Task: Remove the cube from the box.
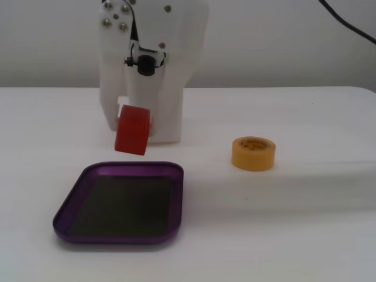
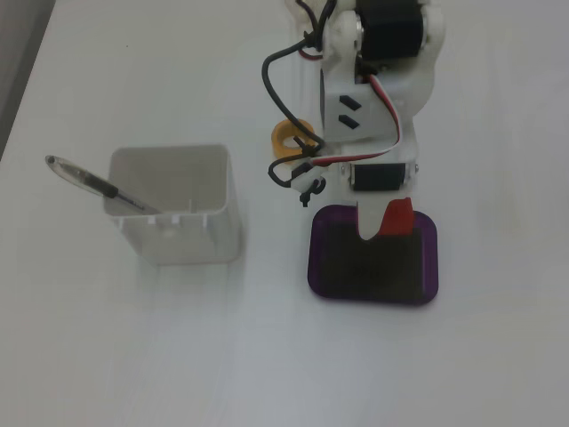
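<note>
The red cube (image 1: 132,130) hangs tilted in the air, held by my white gripper (image 1: 136,126), just above the far rim of the purple box (image 1: 122,201). The box's dark bottom holds nothing. In the fixed view from above, the cube (image 2: 397,219) shows as a red block between the white fingers (image 2: 369,222), over the top edge of the box (image 2: 374,258). The gripper (image 2: 384,222) is shut on the cube.
A yellow tape roll (image 1: 253,153) stands on the white table to the right of the box; it is partly behind the arm in the view from above (image 2: 286,139). A tall white square container (image 2: 174,205) with a pen (image 2: 93,181) stands to the left.
</note>
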`<action>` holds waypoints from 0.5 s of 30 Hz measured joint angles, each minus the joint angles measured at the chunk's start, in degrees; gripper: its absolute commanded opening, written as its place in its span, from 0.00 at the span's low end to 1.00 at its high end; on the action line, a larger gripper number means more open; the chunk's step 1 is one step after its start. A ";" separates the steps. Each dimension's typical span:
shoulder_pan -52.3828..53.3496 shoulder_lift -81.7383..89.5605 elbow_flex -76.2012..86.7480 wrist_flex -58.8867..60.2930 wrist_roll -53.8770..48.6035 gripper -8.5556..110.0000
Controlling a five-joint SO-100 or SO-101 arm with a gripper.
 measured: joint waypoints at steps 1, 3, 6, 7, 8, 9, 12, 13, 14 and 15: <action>-0.18 2.02 2.02 0.00 0.00 0.07; -0.79 7.12 6.50 0.00 0.00 0.07; -0.79 15.73 14.33 0.00 0.00 0.07; -0.44 18.28 17.40 0.00 0.00 0.07; -0.26 20.83 20.48 0.00 0.00 0.07; -0.18 22.94 23.91 0.00 0.00 0.07; -0.35 27.86 34.19 -1.58 0.26 0.07; -0.53 29.00 38.06 -3.16 0.35 0.07; -0.62 29.88 42.01 -5.19 0.62 0.07; -0.70 30.59 46.23 -7.56 1.05 0.07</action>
